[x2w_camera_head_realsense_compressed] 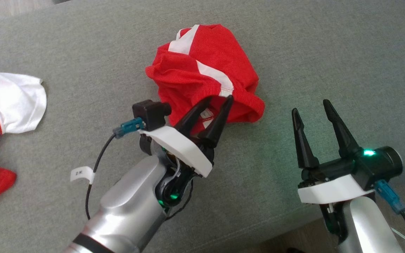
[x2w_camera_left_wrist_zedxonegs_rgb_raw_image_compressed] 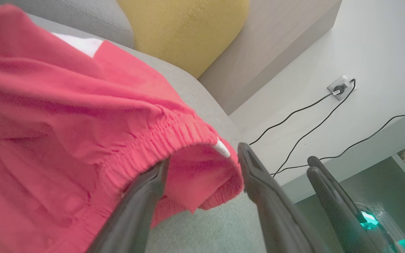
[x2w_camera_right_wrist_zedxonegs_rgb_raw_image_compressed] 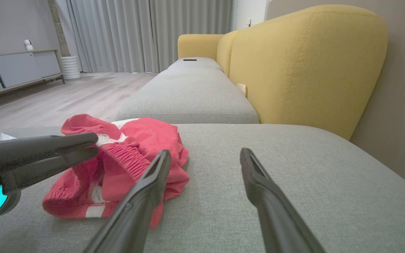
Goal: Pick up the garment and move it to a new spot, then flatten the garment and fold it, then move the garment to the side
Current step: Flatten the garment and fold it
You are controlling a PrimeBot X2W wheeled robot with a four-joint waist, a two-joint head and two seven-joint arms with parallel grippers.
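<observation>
Your left gripper (x2w_camera_head_realsense_compressed: 219,98): jaws spread wide, fingers (x2w_camera_head_realsense_compressed: 220,121) slanting up and right, silver forearm (x2w_camera_head_realsense_compressed: 132,207) trailing low behind. Your right gripper (x2w_camera_head_realsense_compressed: 310,106): off to its right, slightly lower, jaws equally wide, fingers near upright.

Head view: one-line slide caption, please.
Open left pincer at the waistband of crumpled red shorts on grey sofa seat; open right pincer hovers apart.

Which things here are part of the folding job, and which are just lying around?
In the job: red garment, left gripper, right gripper, grey sofa seat.
Lying about: white and red clothes, yellow backrest, black cables.
</observation>
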